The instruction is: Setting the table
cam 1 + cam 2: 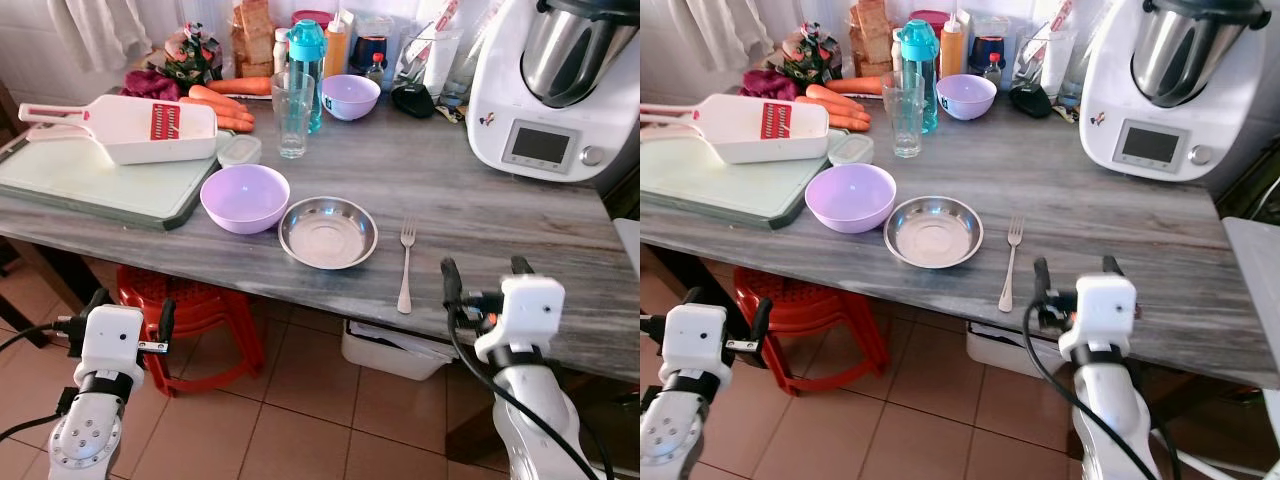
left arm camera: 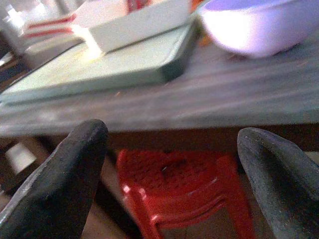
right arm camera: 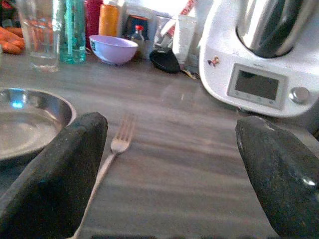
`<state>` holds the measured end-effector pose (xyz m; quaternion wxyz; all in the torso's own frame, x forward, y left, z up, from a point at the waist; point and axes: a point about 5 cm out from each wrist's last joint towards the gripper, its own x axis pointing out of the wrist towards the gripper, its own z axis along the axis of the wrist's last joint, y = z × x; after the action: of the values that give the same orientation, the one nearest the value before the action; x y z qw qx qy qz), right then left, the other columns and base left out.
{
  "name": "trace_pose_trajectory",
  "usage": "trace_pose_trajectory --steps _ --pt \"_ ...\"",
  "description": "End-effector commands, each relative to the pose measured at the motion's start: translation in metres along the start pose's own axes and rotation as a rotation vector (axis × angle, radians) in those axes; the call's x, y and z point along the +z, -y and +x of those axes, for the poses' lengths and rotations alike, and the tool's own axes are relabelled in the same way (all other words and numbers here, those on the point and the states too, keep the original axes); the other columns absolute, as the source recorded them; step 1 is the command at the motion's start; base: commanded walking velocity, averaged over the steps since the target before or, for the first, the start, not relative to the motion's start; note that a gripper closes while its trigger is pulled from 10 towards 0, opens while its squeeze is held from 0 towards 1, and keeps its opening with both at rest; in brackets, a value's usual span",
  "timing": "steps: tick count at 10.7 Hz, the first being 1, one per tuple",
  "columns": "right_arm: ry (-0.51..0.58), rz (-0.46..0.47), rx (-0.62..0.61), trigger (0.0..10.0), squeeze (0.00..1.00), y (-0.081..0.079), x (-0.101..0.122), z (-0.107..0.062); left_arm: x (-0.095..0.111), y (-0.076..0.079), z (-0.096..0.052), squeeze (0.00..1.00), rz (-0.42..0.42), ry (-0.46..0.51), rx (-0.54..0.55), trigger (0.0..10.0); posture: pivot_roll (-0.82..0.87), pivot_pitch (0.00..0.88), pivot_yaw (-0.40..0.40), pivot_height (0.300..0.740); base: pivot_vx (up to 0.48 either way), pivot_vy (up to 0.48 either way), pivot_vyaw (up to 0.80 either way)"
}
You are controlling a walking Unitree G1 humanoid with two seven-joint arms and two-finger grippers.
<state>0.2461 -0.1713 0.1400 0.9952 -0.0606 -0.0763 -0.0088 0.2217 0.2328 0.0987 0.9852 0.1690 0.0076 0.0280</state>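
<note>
Both claws sit nearest you, spread wide and empty: the right claw hovers at the counter's front edge, and the left claw hovers just off that edge, in front of the red stool.

The fork lies flat near the front edge, just beside the steel plate, tines pointing to the back edge. The purple bowl appears to touch the plate's other side; the contact is not clear.

If the fork is your next item, bring the right claw in low over the handle and close across its width. Expect the thin handle to slip on the smooth surface.

Open room lies between the fork and the white kitchen machine. Keep clear of the glass and cutting board toward the back left.
</note>
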Motion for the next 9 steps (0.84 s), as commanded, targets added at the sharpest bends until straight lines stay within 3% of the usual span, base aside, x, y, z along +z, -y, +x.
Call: trace_pose_trajectory --steps 1,3,4,5,7,9 --pt "0.011 0.001 0.023 10.0 1.0 -0.003 0.004 0.003 0.006 0.007 -0.001 0.0 0.008 0.022 -0.051 10.0 0.12 0.058 -0.066 0.74 0.0 0.0 0.0" --pt "0.018 0.009 0.034 10.0 0.85 -0.006 0.006 0.007 0.009 0.018 -0.001 0.0 -0.016 0.025 -0.13 10.0 0.12 0.048 -0.074 0.74 0.0 0.0 0.0" --pt "0.016 0.017 0.011 10.0 0.85 -0.003 0.006 0.005 0.011 0.018 0.004 0.0 -0.039 0.026 -0.03 10.0 0.11 0.043 -0.063 0.74 0.0 0.0 0.0" --pt "0.004 0.022 -0.007 10.0 0.85 -0.002 0.004 0.002 0.013 0.024 0.007 0.0 -0.061 0.044 -0.037 10.0 0.11 0.042 -0.048 0.74 0.0 0.0 0.0" --pt "-0.01 0.034 -0.021 10.0 0.82 -0.003 0.002 -0.001 0.01 0.023 0.014 0.0 -0.132 0.005 0.042 10.0 0.11 0.051 -0.045 0.74 0.0 0.0 -0.8" --pt "-0.011 0.038 -0.021 10.0 0.8 -0.004 0.001 0.002 0.014 0.028 0.018 0.0 -0.139 0.011 0.032 10.0 0.11 0.049 -0.037 0.74 0.0 0.0 -0.22"
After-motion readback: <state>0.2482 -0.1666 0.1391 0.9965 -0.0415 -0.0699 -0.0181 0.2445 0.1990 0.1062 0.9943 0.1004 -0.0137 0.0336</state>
